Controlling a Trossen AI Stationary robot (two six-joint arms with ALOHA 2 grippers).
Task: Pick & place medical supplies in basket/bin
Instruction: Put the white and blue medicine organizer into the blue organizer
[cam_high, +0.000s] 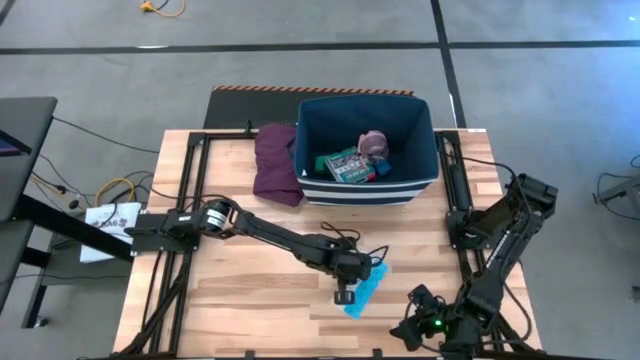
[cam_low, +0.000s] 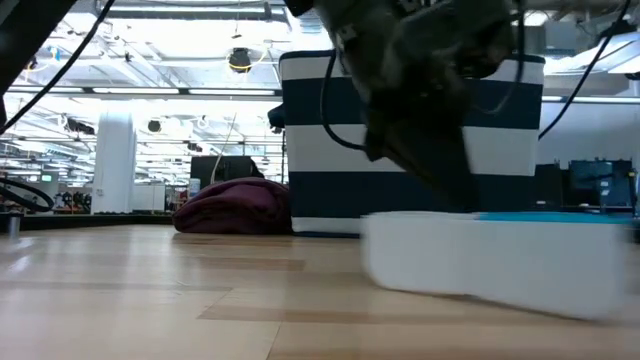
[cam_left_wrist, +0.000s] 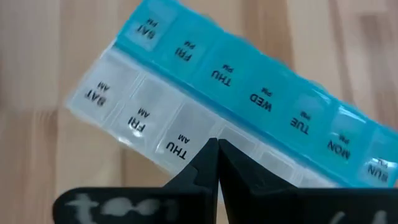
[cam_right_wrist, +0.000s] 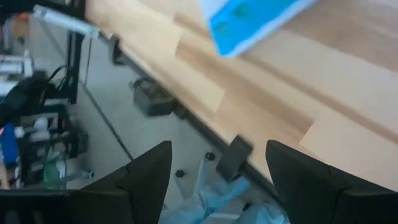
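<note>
The blue-white pill strip (cam_high: 366, 288) lies flat on the wooden table near its front edge; it fills the left wrist view (cam_left_wrist: 249, 93) and looms close in the low view (cam_low: 500, 255). My left gripper (cam_high: 345, 294) (cam_left_wrist: 217, 144) is shut, its tips at the strip's white row. The navy striped bin (cam_high: 425, 150) stands at the far middle and holds a green-red flat box (cam_high: 347, 166), a pink roll (cam_high: 373, 144) and a blue block (cam_high: 384, 171). My right gripper (cam_right_wrist: 217, 180) stands open above the table's near part, right of the middle. My left gripper has its shut fingertips on or just over the pill strip's white row (cam_left_wrist: 239, 140), about the strip's middle, beside the THU compartment. The fingers slant down from the table's left. The strip lies flat on the table. Whether the tips touch it, I cannot tell.
A maroon folded cloth (cam_high: 277, 160) lies left of the bin, against its wall (cam_low: 235, 205). Bare wood stretches across the table's left and middle. Black frame rails run along both side edges.
</note>
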